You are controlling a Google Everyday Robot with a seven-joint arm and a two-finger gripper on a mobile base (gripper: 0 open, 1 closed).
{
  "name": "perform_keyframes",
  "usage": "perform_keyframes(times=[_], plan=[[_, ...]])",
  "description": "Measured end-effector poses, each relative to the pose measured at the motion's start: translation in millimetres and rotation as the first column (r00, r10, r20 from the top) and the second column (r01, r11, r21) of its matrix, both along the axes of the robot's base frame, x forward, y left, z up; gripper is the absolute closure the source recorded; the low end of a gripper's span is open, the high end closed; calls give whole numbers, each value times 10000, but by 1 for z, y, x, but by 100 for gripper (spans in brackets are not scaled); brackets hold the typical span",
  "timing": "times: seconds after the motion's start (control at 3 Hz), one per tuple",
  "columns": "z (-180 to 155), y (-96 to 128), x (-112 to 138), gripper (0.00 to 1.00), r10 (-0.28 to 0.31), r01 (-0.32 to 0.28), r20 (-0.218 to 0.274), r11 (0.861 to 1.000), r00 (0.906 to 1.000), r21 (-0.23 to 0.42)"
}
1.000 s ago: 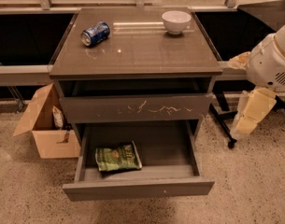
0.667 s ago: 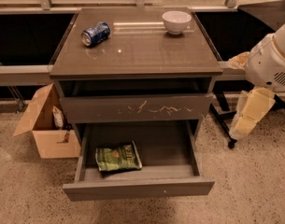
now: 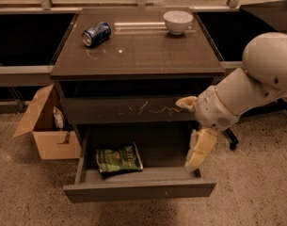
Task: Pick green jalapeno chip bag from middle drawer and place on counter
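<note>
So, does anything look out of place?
The blue soda can lies on its side on the counter, and the partly open upper drawer front has white scratches. The gripper hangs over the open middle drawer's right end.

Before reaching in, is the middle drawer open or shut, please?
Open: the middle drawer is pulled out, chip bag lying inside; the hand hangs at its right end.

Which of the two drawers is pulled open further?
The lower one, the middle drawer with the plain front, holding the green jalapeno chip bag; the scratched drawer front above is partly open too. The gripper hangs over the lower drawer's right side.
</note>
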State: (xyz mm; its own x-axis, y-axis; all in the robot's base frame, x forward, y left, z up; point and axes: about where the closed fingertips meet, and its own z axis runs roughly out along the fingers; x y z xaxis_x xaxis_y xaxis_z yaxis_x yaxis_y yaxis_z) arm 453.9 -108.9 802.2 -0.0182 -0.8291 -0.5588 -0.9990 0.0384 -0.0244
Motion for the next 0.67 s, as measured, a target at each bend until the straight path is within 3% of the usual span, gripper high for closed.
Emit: perform_keyframes(times=[0.33,0.67], plan=[[-50,36,-5,0,845,-774,-705,9921,9939,983],[-53,36,-5,0,857,-782,-757,9922,9934,975]])
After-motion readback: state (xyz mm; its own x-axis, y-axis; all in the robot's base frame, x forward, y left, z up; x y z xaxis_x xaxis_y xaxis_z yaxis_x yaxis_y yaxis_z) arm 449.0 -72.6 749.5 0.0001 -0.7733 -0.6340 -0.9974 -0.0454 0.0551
